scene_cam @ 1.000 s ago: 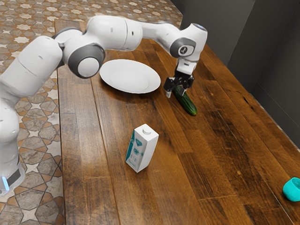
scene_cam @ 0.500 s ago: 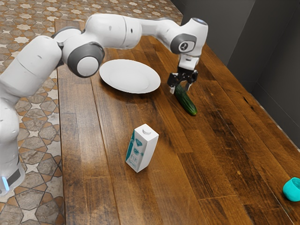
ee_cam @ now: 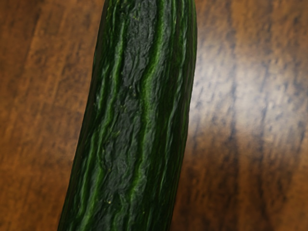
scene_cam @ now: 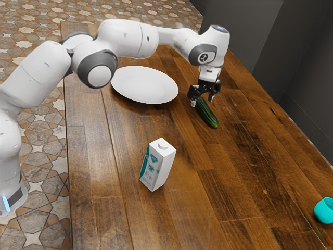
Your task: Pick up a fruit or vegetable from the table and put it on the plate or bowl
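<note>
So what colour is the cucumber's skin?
The cucumber is dark green with lighter green stripes running lengthwise; the wrist view shows it best.

wooden table (scene_cam: 250, 172) | on it: plate (scene_cam: 143, 83), cucumber (scene_cam: 208, 115), carton (scene_cam: 157, 164), teal cup (scene_cam: 324, 210)

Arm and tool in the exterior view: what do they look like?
The arm has white rounded shells with grey joint caps and a small blue light near its base. The tool is black, with two fingers.

Edge cuts teal cup (scene_cam: 324, 210); cucumber (ee_cam: 139, 120) ends cropped in wrist view; carton (scene_cam: 156, 165) print unreadable.
</note>
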Motion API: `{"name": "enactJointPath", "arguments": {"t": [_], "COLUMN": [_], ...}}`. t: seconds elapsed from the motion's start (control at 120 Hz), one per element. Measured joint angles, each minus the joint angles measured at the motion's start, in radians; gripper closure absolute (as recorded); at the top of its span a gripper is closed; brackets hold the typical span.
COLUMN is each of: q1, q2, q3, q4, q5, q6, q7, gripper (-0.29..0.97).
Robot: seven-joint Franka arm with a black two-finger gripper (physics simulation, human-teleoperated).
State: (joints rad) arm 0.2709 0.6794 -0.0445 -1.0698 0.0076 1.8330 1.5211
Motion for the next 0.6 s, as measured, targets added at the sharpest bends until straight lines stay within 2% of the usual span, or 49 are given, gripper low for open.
{"name": "enactJointPath", "arguments": {"t": [0.45, 0.542, 0.6], "q1": [0.004, 0.003, 0.002], "q2": [0.026, 0.032, 0.036], "q3": [0.0, 0.0, 0.0], "q4": [-0.001, -0.001, -0.001], "q5": [0.0, 0.0, -0.001], "q6": [0.011, 0.019, 0.027], "q7": [-0.004, -0.005, -0.005], "gripper": [0.01, 0.06, 0.13]}}
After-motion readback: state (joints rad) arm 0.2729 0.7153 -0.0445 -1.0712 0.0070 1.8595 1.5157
